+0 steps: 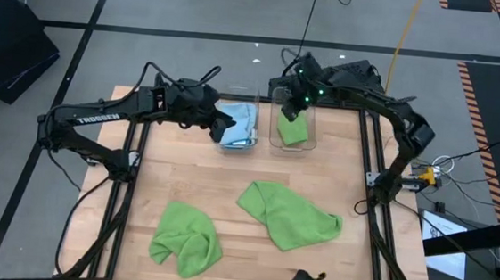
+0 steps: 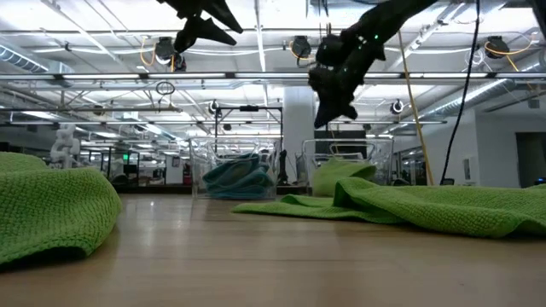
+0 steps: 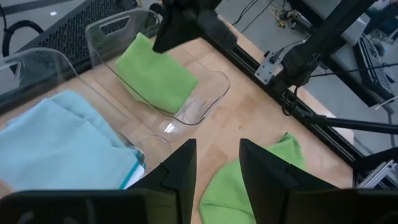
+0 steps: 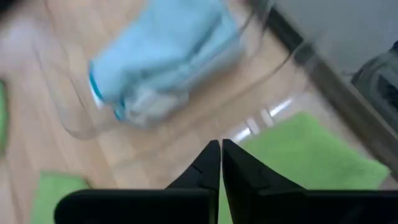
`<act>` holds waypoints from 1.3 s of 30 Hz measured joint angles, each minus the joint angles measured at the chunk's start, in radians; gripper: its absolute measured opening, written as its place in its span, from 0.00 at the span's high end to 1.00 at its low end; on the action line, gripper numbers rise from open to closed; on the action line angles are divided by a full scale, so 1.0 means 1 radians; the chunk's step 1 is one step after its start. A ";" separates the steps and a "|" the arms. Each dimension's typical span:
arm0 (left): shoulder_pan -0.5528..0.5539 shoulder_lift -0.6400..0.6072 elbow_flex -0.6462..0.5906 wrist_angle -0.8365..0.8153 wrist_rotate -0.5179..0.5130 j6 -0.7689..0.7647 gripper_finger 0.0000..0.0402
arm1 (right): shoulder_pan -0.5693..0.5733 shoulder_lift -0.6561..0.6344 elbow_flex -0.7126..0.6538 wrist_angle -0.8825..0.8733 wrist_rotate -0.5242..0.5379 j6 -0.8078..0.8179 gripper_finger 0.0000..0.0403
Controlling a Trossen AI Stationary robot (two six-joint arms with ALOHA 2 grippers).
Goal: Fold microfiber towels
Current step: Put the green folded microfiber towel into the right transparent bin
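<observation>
Right wrist view blurs the blue towels [image 4: 163,61] — right fingers [image 4: 221,163] pressed together, empty; left fingers [image 3: 217,168] parted, empty.

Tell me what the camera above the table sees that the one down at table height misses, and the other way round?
Only the high view shows the whole wooden table laid out, with the crumpled green towel apart from the spread green towel, and the left gripper over the bin of blue towels.

Only the low view shows the room behind: ceiling lights and shelving.

Both show the right gripper above the bin holding a folded green towel, both loose green towels, and both clear bins side by side.
</observation>
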 joint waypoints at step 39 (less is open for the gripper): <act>-0.062 0.000 0.000 -0.001 -0.234 -0.129 0.70 | -0.009 0.172 0.001 -0.234 0.160 -0.356 1.00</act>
